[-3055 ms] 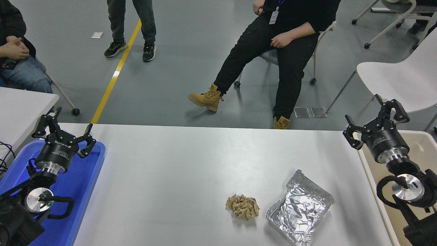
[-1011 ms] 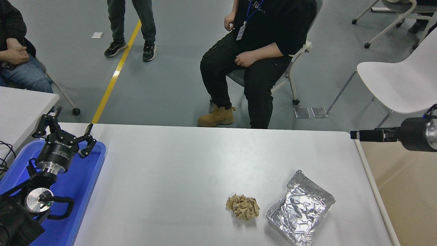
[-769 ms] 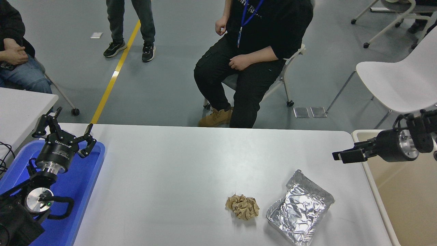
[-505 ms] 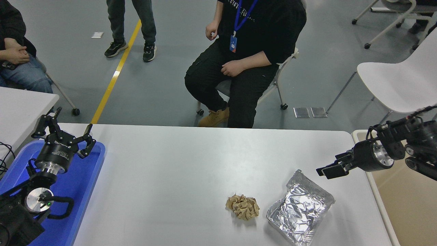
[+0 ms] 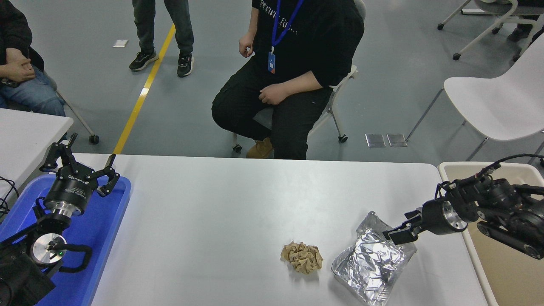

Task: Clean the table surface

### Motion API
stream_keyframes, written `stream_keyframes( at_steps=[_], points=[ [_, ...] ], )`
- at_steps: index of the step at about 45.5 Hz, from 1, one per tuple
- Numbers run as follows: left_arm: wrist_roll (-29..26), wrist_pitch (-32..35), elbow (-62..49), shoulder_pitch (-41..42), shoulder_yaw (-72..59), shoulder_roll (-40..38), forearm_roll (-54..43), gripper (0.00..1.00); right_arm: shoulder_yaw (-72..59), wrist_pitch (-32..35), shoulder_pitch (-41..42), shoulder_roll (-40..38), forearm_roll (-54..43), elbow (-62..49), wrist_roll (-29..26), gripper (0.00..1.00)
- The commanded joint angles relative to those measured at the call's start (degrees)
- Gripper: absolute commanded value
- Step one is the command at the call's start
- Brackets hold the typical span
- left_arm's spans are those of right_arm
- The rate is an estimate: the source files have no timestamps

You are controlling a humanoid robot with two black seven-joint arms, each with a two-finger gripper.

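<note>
I've got the right gripper (image 5: pixel 393 235) low over the far corner of the foil bag (image 5: pixel 372 263), seen side-on — can't tell whether its fingers are spread or pressed together. Left gripper (image 5: pixel 80 163) is parked over the blue tray (image 5: pixel 104 238), fingers spread. The worktop (image 5: pixel 212 212) fills the frame's lower half; foil and a crumpled brown paper wad (image 5: pixel 302 256) sit right of centre, just apart. Foil looks thin, light and crushable — I'd pinch a crinkled fold, not the flat. Wad is soft; grab anywhere.
</note>
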Motion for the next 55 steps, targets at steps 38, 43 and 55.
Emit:
stream_keyframes(
  at_steps=[38,43,55],
  points=[
    [0.0,0.0,0.0,0.0,-0.01,0.02,0.0,1.0,-5.43,-10.07,-3.84,6.18,0.19,-9.48,0.29,0.75],
    [0.0,0.0,0.0,0.0,-0.01,-0.07,0.0,1.0,-5.35,-10.16,-3.84,6.1,0.19,-9.57,0.38,0.69],
    [0.0,0.0,0.0,0.0,-0.01,0.02,0.0,1.0,-5.43,-10.16,-3.75,6.1,0.19,-9.66,0.38,0.49]
  ],
)
